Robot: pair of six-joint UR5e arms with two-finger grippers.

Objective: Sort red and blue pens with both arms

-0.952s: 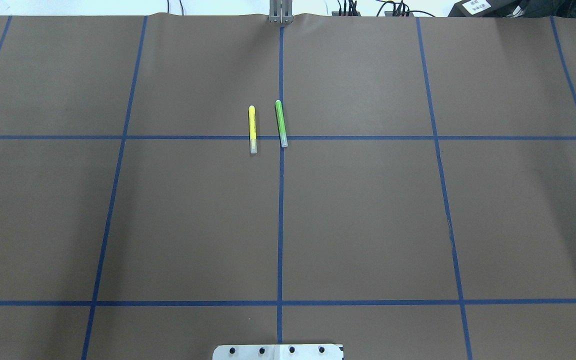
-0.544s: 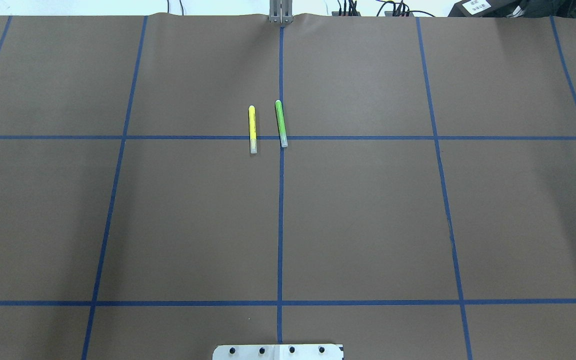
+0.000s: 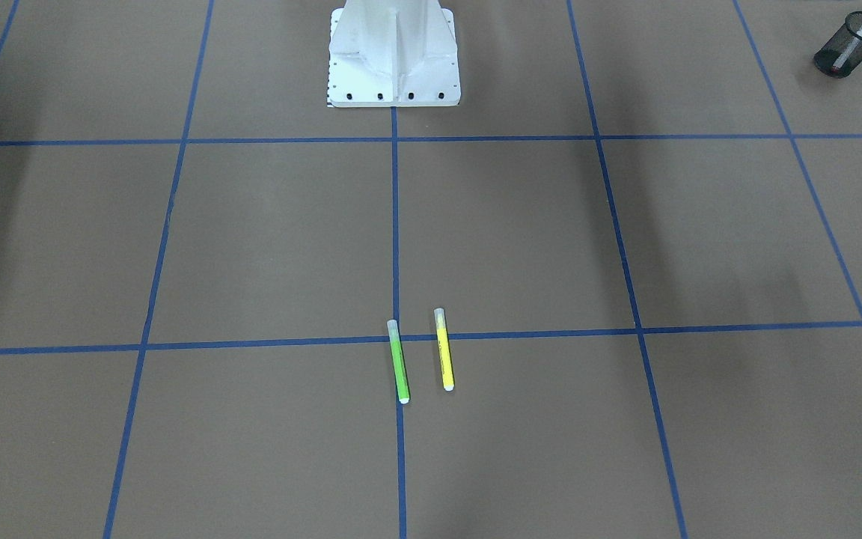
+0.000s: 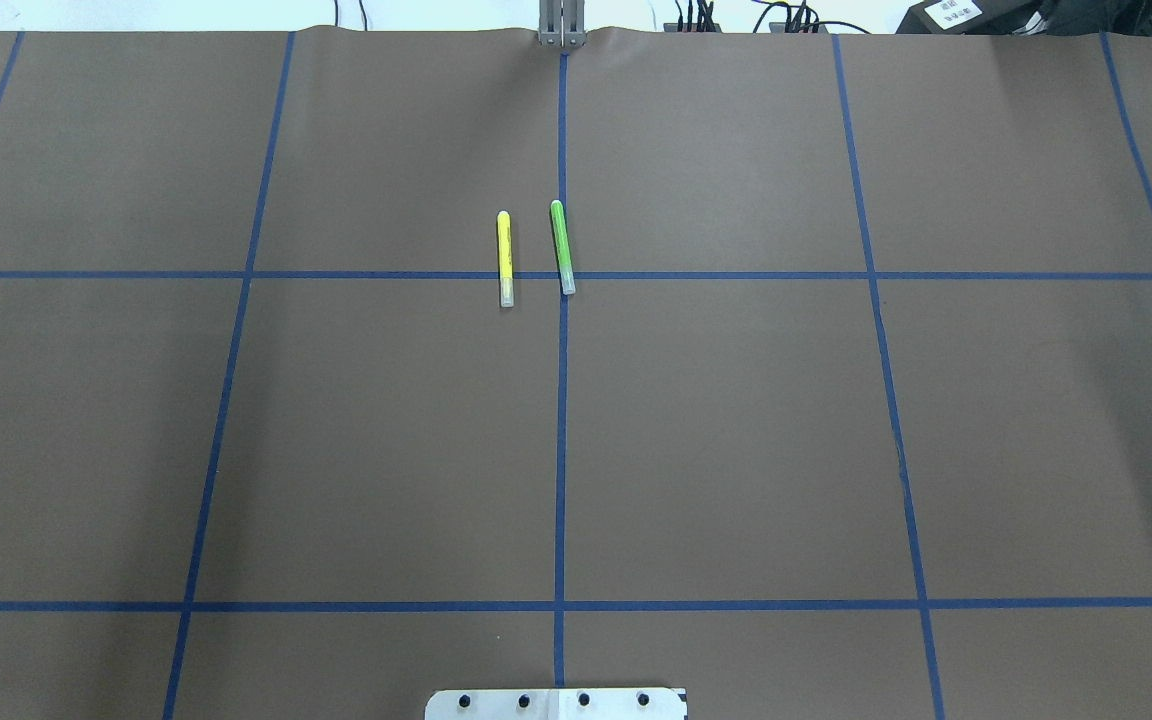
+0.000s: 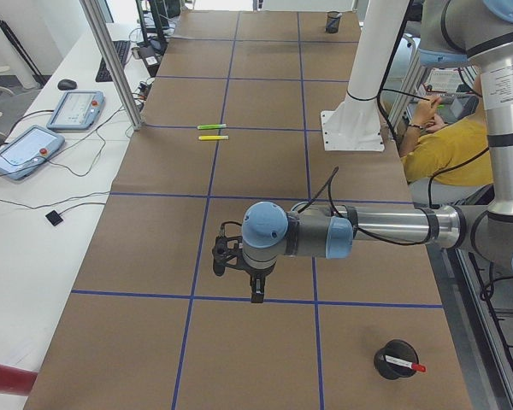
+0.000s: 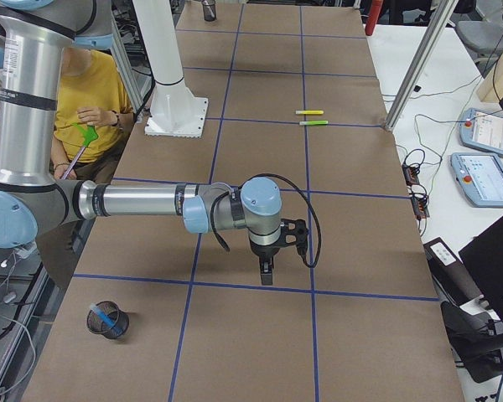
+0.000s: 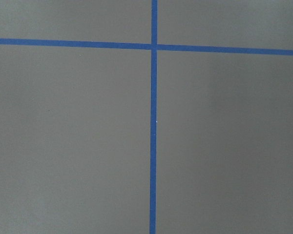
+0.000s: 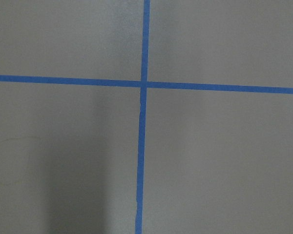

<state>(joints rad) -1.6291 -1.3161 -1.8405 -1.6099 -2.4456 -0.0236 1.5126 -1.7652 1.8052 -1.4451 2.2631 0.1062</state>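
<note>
The red pen (image 5: pixel 403 365), white with a red end, leans inside a black mesh cup (image 5: pixel 395 360) on the table's left end; it also shows in the front view, red pen (image 3: pixel 859 34). The blue pen (image 6: pixel 107 320) lies in another mesh cup (image 6: pixel 108 320) at the right end. My left gripper (image 5: pixel 256 295) hangs point-down over a blue tape line, well clear of its cup. My right gripper (image 6: pixel 267 274) hangs the same way on the far side. Both show only in the side views, so I cannot tell whether they are open. The wrist views hold only brown paper and tape crosses.
A green marker (image 4: pixel 562 247) and a yellow marker (image 4: pixel 505 258) lie side by side at mid-table, far from both grippers. The white pedestal (image 3: pixel 393 56) stands at the near edge. A seated person in a yellow shirt (image 6: pixel 88 109) is beside the table.
</note>
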